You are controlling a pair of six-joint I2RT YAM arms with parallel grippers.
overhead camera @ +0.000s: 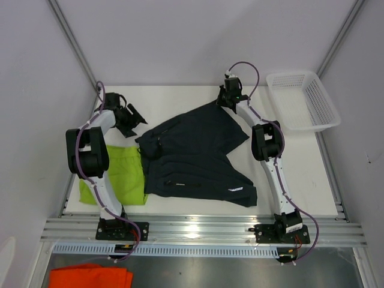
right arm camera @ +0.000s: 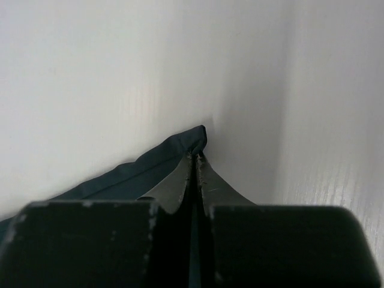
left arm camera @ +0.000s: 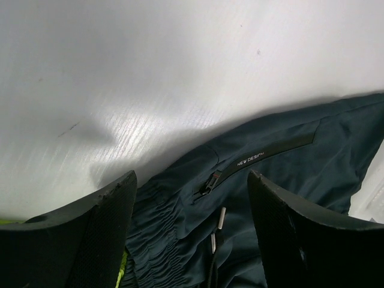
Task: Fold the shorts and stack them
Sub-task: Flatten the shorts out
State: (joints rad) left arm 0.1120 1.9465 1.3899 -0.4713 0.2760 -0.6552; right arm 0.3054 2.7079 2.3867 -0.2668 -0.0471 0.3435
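Note:
The dark navy shorts (overhead camera: 195, 156) lie spread across the middle of the white table. The lime green shorts (overhead camera: 123, 174) lie at the left, partly under the left arm and the dark pair's edge. My right gripper (overhead camera: 223, 101) is shut on the far corner of the dark shorts (right arm camera: 180, 144), pinching the hem. My left gripper (overhead camera: 129, 120) is open, just left of the dark shorts' waistband; its wrist view shows the elastic waistband, drawstring tips and zip pocket (left arm camera: 210, 180) between its fingers (left arm camera: 105, 234).
A white plastic basket (overhead camera: 303, 99) stands at the back right. An orange cloth (overhead camera: 90, 277) lies below the table's front rail at the left. White walls close in the back and sides.

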